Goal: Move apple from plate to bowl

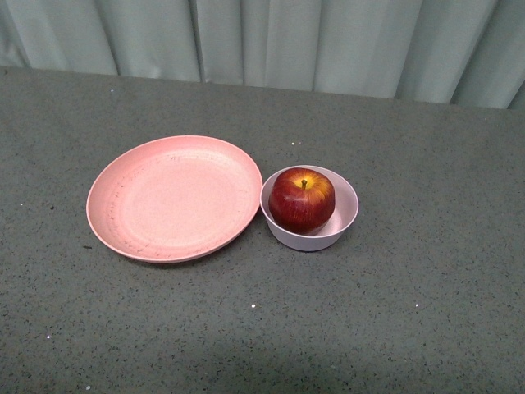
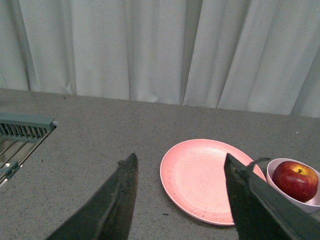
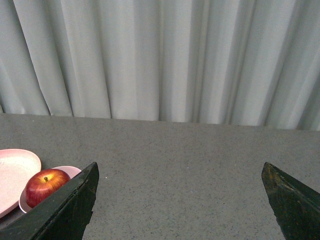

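The dark-red apple (image 1: 302, 199) sits stem-up inside the small pale pink bowl (image 1: 344, 220), which touches the right rim of the wide salmon-pink plate (image 1: 168, 199). The plate holds nothing. Neither arm shows in the front view. In the left wrist view my left gripper (image 2: 181, 159) is open, hovering short of the plate (image 2: 200, 175), with the apple (image 2: 295, 180) and bowl (image 2: 310, 203) beyond its one finger. My right gripper (image 3: 180, 170) is open over bare table, with the apple (image 3: 45, 185), bowl (image 3: 67, 171) and plate (image 3: 15, 172) off to one side.
The grey speckled tabletop (image 1: 426, 312) runs back to a pale curtain (image 1: 271, 41). A grey-green slatted rack (image 2: 22, 131) lies at the table's far left edge in the left wrist view.
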